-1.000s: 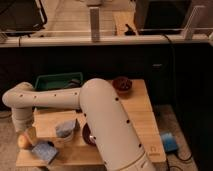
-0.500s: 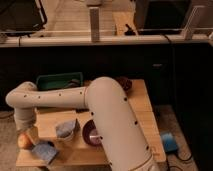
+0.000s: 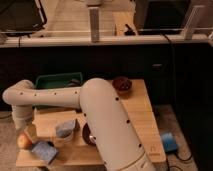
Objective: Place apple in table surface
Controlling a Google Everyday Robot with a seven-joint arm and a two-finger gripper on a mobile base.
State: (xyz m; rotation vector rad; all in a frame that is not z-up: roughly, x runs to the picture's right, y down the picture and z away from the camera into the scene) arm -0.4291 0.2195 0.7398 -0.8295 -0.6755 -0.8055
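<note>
i find the apple (image 3: 23, 141) at the front left corner of the table surface (image 3: 142, 120), apparently resting on the wood close to the edge. the gripper (image 3: 31, 131) hangs just beside and above it, jaws wide; i cannot tell whether they touch the fruit. a blue cloth (image 3: 44, 150) lies just right of the apple, then a grey cup (image 3: 65, 129). the green tray (image 3: 56, 81) sits at the back left, a dark bowl (image 3: 121, 85) at the back right. my judgement: the apple is firm, fairly light and smooth, and it will roll and bruise easily. any hold belongs across its widest girth, and the withdrawal must be slow so it does not go off the edge.
</note>
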